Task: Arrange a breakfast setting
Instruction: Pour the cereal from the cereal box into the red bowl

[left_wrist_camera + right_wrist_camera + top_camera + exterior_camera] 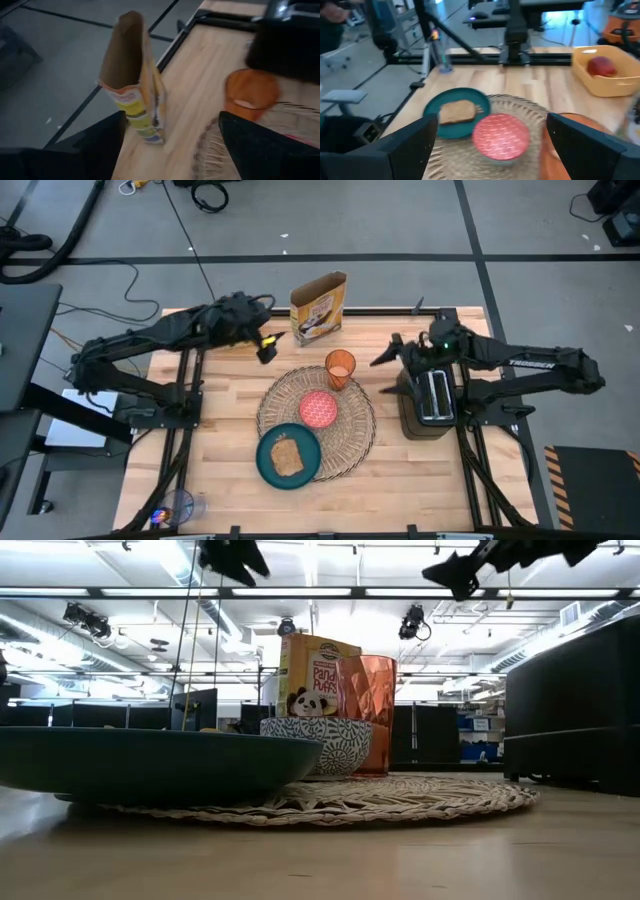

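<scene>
Placemat of woven straw lies at the middle of the bench, flat and light, floppy enough that a pull at its rim would probably drag everything on it. The teal plate with toast overlaps the mat's near-left edge; it looks rigid and smooth-glazed, best taken at the rim. The red bowl sits empty at the mat's centre. At the mat's far edge stands the translucent orange cup, likely thin plastic, light, easy to knock over. The right wrist view shows a red apple in a yellow bin: firm and round, so it calls for a grip across its widest part. No spoon is visible.

Above the bench's far-left area, the left hand hovers with fingers spread wide, empty, near a cereal box at the far edge. The right hand hangs over the toaster by the right edge, also wide and empty.

The bench is pale wooden butcher block; beyond it is an open room with ceiling strip lights.
</scene>
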